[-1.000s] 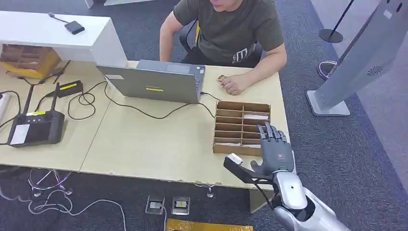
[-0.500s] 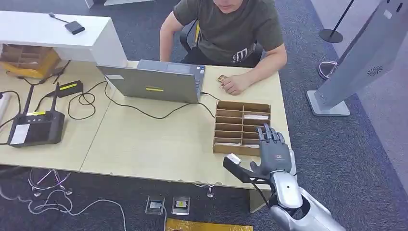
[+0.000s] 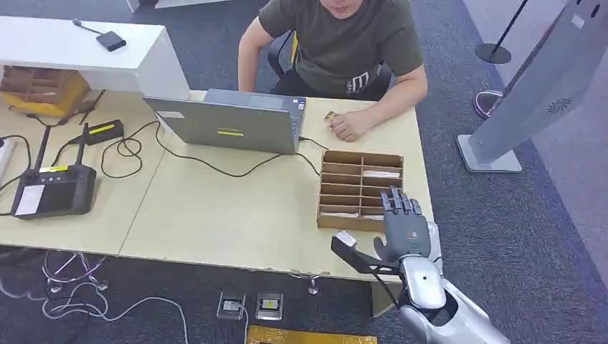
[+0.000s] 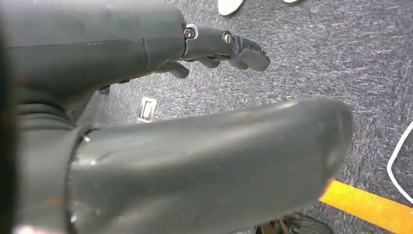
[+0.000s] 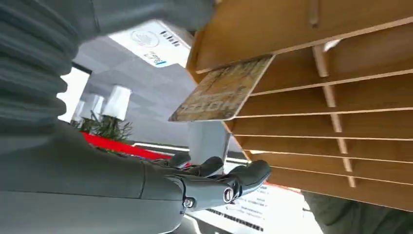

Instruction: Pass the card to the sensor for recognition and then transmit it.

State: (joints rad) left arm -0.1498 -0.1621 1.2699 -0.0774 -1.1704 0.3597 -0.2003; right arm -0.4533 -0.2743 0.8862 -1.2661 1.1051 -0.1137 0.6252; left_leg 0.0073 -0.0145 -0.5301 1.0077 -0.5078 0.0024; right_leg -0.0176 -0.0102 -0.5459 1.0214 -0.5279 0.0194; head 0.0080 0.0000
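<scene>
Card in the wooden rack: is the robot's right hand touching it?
Apart. The right wrist view shows the card sticking out of a wooden rack slot, with background visible between it and the right hand.

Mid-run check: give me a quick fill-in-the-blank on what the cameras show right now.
1. The right hand hovers at the near edge of the wooden ____ rack.
2. In the right wrist view, a card sticks out of a rack ____.
3. The person's hand rests on the table beside the ____.

Missing words: card; slot; laptop
</scene>
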